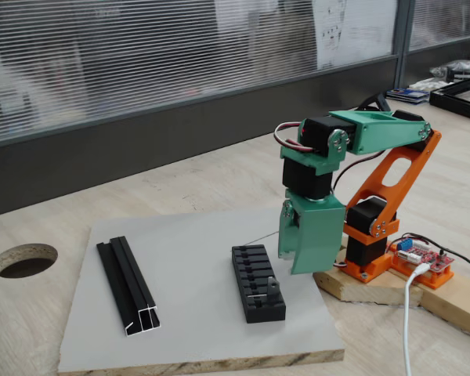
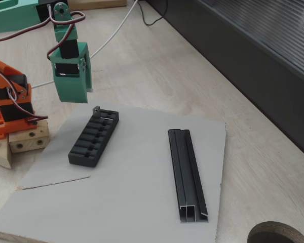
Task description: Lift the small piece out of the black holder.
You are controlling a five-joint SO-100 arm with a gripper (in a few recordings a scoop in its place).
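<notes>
The green gripper [image 1: 307, 254] hangs above the grey board [image 1: 188, 313], just right of the black holder [image 1: 258, 283] in a fixed view, not touching it. Its jaws are part open. The small piece [image 1: 272, 285] stands upright in the holder's near end slot; in the other view it [image 2: 97, 110] is at the far end. A long black rail [image 1: 128, 284] lies well apart, on the left.

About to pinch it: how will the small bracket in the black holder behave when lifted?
The small bracket looks like rigid metal, so probably stiff. It's tiny, likely very light and easy to drop. Seated in the slotted black holder, it may snag if pulled crooked.
</notes>
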